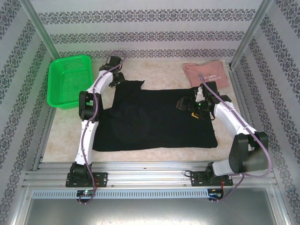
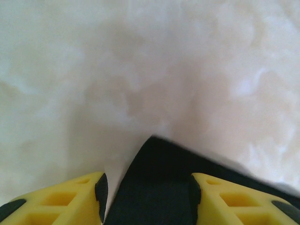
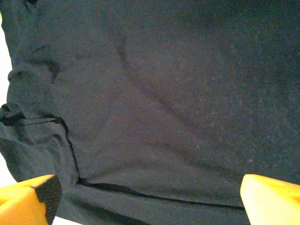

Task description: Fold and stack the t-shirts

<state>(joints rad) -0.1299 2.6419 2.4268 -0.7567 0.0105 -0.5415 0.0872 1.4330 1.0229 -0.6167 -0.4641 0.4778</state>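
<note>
Black tee (image 1: 154, 117) lies spread flat across the middle of the tabletop (image 1: 61, 140). Pink tee (image 1: 206, 73) sits at the far right corner, and a green basket (image 1: 69, 79) at the far left. Left fingers (image 2: 79, 199), partly open, straddle the black tee's far-left corner without pinching it. Right fingers (image 3: 28, 197) are spread wide well above its right side.

The black t-shirt (image 1: 154, 124) is matt, soft cloth, as is the pink t-shirt (image 1: 206, 72). The basket (image 1: 70, 58) is glossy green plastic mesh; the table (image 1: 61, 136) looks smooth and marbled.
</note>
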